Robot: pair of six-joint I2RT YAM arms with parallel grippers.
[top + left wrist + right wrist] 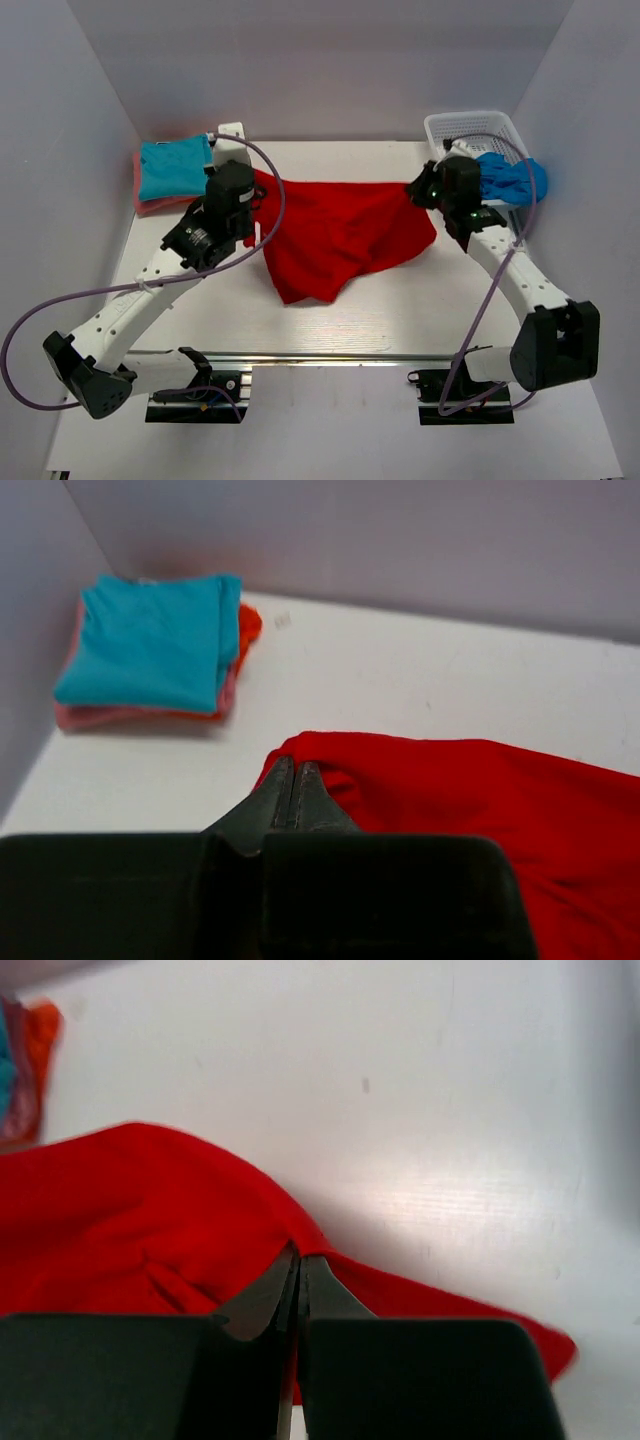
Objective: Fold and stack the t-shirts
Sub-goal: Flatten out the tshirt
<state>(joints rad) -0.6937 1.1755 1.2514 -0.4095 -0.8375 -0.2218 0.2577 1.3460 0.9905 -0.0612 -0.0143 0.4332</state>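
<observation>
The large red t-shirt [340, 235] hangs stretched between both grippers above the table's middle, its lower part bunched toward the front. My left gripper [258, 190] is shut on its left corner, seen in the left wrist view [293, 765]. My right gripper [415, 190] is shut on its right corner, seen in the right wrist view [300, 1258]. A folded turquoise t-shirt [172, 165] lies on a folded orange-pink one [150, 203] at the far left corner; both show in the left wrist view, turquoise [150, 640] over orange-pink [245, 630].
A white mesh basket [476, 132] stands at the far right with blue cloth [510, 178] hanging over its front. White walls close in the table on the left, back and right. Purple cables loop from both arms.
</observation>
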